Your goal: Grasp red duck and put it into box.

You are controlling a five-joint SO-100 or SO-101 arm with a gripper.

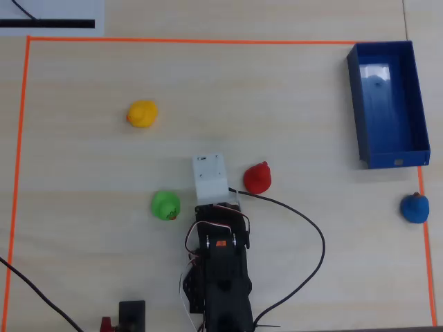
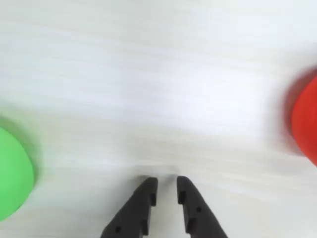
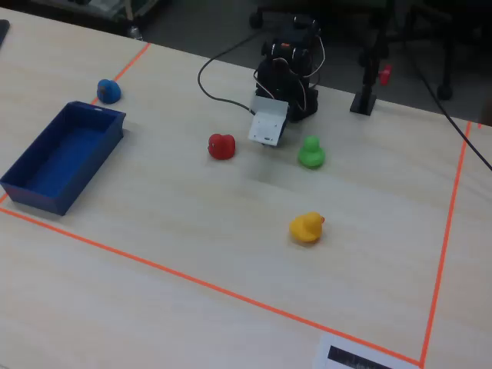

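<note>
Red duck [image 1: 257, 178] sits on the bare wooden table [image 1: 83, 263], roughly mid-table inside the orange tape border [image 1: 21, 173], just beside the arm's white wrist block [image 1: 210, 177] and to its right in the overhead view. In the wrist view the gripper [image 2: 167, 186] points at empty wood between the green duck [image 2: 12, 173] at the left edge and the red duck [image 2: 304, 121] at the right edge; its two dark fingers stand close together with only a thin slit between them, so the claw is nearly clenched and grasps nothing. The step in hand looks like the approach, and the aim is off: the arm should swing toward the red duck until it sits centred ahead of the fingers, and the claw needs to spread wider than the toy before it descends. Coming down with the fingers this narrow would likely knock the rounded duck away. The box [image 1: 388, 104] lies at the table's far right corner in the overhead view, well apart from the duck, with the blue duck [image 1: 414, 208] near its closer end; the yellow duck [image 1: 142, 113] is clear of the path.
</note>
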